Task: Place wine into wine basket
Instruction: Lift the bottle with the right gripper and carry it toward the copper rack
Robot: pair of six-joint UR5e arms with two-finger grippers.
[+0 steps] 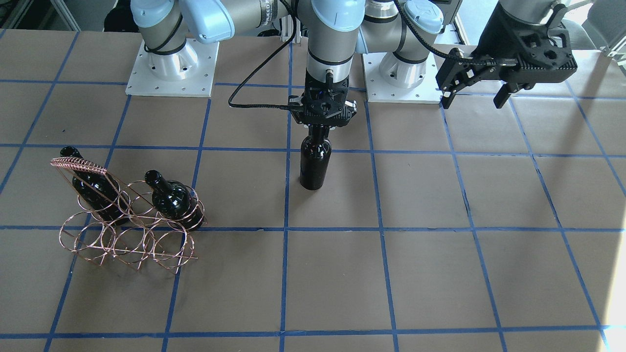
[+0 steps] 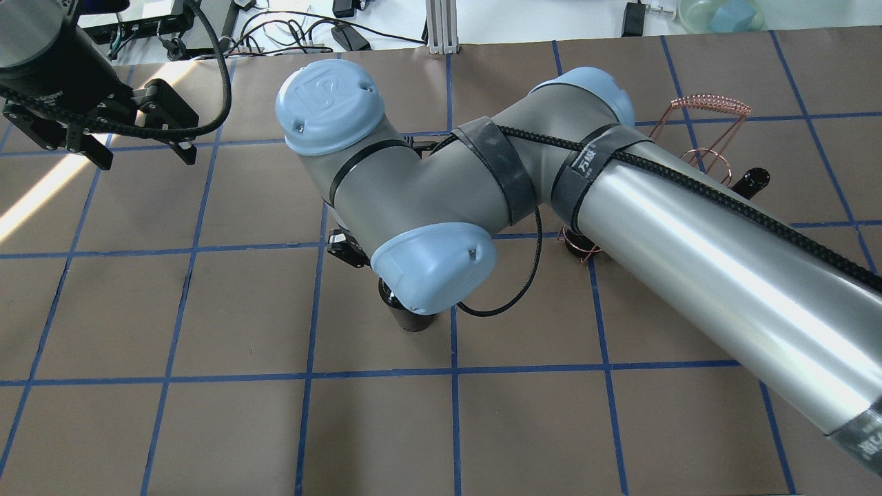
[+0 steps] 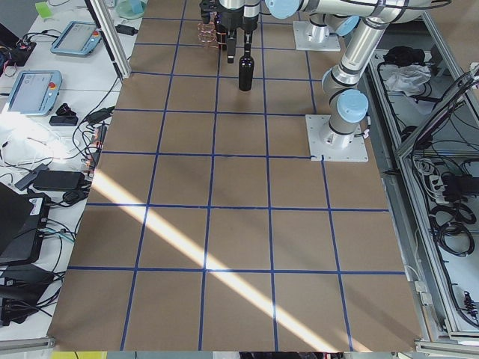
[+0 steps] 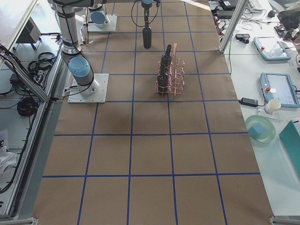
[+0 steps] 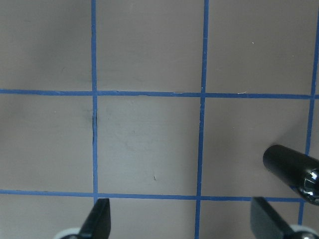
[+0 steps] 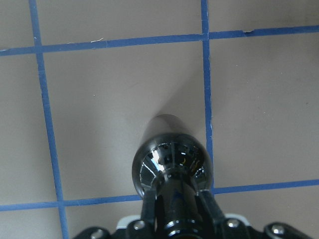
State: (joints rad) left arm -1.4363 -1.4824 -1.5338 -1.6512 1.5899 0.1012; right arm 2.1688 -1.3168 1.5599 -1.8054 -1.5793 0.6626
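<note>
My right gripper (image 1: 320, 124) is shut on the neck of a black wine bottle (image 1: 314, 164) and holds it upright at the table's middle; I cannot tell if its base touches the table. The right wrist view shows the fingers (image 6: 149, 204) clamped on the neck above the bottle's shoulder (image 6: 172, 159). In the overhead view the arm hides all but the base (image 2: 406, 317). The copper wire wine basket (image 1: 127, 234) stands apart toward the robot's right with two black bottles (image 1: 171, 195) (image 1: 88, 183) in it. My left gripper (image 1: 474, 100) is open and empty, raised near its base.
The table is brown paper with a blue tape grid (image 1: 381, 230). The two arm bases (image 1: 171, 68) (image 1: 401, 73) are at the robot's edge. The left wrist view shows open fingertips (image 5: 99, 219) over bare table and a dark bottle (image 5: 289, 167) at its right edge.
</note>
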